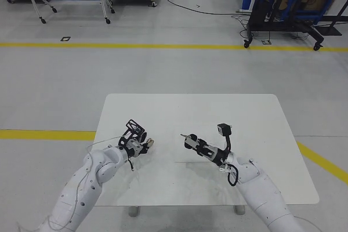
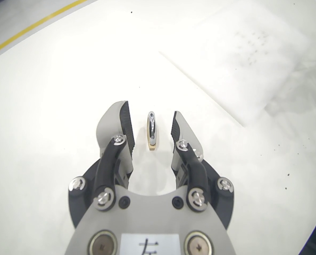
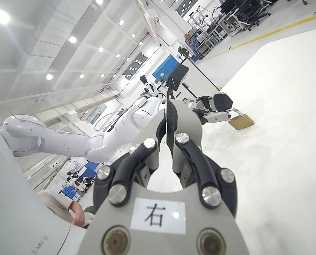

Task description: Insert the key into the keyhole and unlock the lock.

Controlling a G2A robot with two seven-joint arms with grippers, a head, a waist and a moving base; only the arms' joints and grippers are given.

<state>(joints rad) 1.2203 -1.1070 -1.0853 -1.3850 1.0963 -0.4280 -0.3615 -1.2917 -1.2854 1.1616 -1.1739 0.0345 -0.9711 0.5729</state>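
From where I stand, this looks like the step before any insertion: getting hold of the lock. The lock [image 2: 152, 134], brass body with a silver shackle, sits on the white bench [image 2: 67, 80] between the spread pads [image 2: 126, 126] of the left tool [image 2: 150, 110]. That tool is partly open, with a gap on each side of the lock, so nothing is gripped. The right tool [image 3: 170, 104] hangs above the bench, well apart from the lock and facing it, its fingers pressed tight together. A thin sliver pokes out of its tip toward the left arm, and I take that to be the key [image 1: 183, 137], though it is too small to be sure. I can't make out the keyhole from any angle. To my eye the next move belongs to the left arm: close squarely on the lock without tipping or pushing it, then hold it firm so the keyhole end faces the right arm. Only then would it make sense to bring the key across, and that will call for a fine line-up, since the slot is small and the key slim.
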